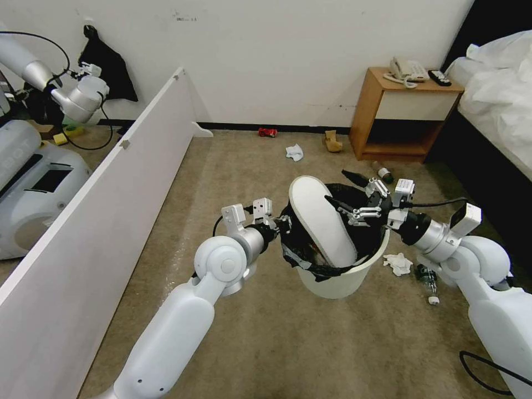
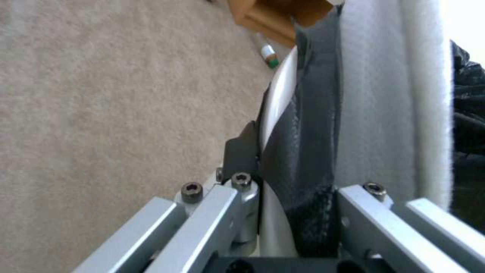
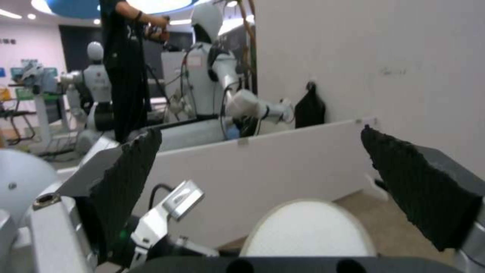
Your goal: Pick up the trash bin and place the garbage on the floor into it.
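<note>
One white slipper (image 1: 323, 221) stands in the light, thin trash bin (image 1: 343, 277), which the left gripper (image 1: 280, 224) pinches tight by its bag-covered rim, a good hold, while the right gripper (image 1: 363, 208) hangs wide open and empty above.

Bright even light, wrist views blurred

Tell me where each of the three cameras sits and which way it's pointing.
Head view: high on the robot, facing down at the carpet; both arms show around the trash bin.
Left wrist view: behind the left tool, which is clamped on the bin's rim.
Right wrist view: behind the open right tool, facing a white partition.
Shared: the white slipper appears in all three.
</note>
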You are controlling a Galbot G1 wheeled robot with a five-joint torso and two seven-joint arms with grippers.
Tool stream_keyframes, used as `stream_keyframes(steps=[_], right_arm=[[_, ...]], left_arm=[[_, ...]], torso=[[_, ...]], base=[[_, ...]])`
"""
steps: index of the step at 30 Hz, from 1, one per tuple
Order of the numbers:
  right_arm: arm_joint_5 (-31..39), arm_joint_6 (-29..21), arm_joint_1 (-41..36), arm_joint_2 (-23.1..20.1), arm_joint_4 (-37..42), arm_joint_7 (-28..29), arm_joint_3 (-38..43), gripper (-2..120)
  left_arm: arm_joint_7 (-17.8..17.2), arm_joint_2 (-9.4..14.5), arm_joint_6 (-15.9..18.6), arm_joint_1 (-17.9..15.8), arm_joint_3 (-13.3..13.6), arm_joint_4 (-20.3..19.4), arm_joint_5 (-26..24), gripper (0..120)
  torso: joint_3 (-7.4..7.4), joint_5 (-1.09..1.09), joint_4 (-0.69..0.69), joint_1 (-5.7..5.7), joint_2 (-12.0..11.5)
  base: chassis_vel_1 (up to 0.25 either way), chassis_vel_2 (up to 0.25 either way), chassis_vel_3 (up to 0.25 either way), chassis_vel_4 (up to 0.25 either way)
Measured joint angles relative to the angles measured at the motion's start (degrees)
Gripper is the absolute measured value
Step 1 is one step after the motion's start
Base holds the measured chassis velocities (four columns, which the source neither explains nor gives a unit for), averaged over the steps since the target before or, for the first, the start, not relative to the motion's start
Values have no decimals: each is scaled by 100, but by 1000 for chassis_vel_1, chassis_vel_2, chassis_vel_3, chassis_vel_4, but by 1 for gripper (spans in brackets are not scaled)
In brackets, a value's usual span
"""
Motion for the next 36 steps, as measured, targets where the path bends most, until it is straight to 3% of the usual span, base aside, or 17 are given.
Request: stream_keyframes(steps=[9,15,17,22,28,30,31,32,36], right_arm=[[154,73,49,22,344,678,245,100],[232,73,130,52,559,1143,372,100],[106,-94,91,55,650,1641,417,100],[-161,-378,-27,63,679,2185,472,100],[-646,-1124,-113,93,844,3054,506,100],[-656,-1796,-152,120,979,3760,505,100],[-656,-1796,-152,120,979,3760,505,100],[-646,-2177,-186,142,1003,4262,480,100],[-753,-2613,-308,186,856,4887,450,100]], left_arm=[[-164,204,91,182,-382,-155,-18,4],[-332,277,177,305,-578,-174,312,4],[-445,286,197,369,-701,-228,292,4],[-531,318,224,450,-870,-297,254,4],[-562,406,264,539,-1105,-383,225,4],[-563,457,285,579,-1217,-429,225,4],[-563,457,285,579,-1217,-429,225,4],[-560,491,291,601,-1276,-461,225,4],[-543,555,306,649,-1398,-537,229,4]], torso=[[0,0,0,0,0],[0,-1,1,0,0],[0,-1,0,0,0],[0,0,0,0,0],[0,0,0,0,0],[0,-1,0,0,0],[0,-1,0,0,0],[0,-1,1,0,0],[0,0,0,0,0]], base=[[0,0,0,0],[0,0,0,0],[0,0,0,0],[0,0,0,0],[0,0,0,0],[0,0,0,0],[0,0,0,0],[0,0,0,0],[0,0,0,0]])
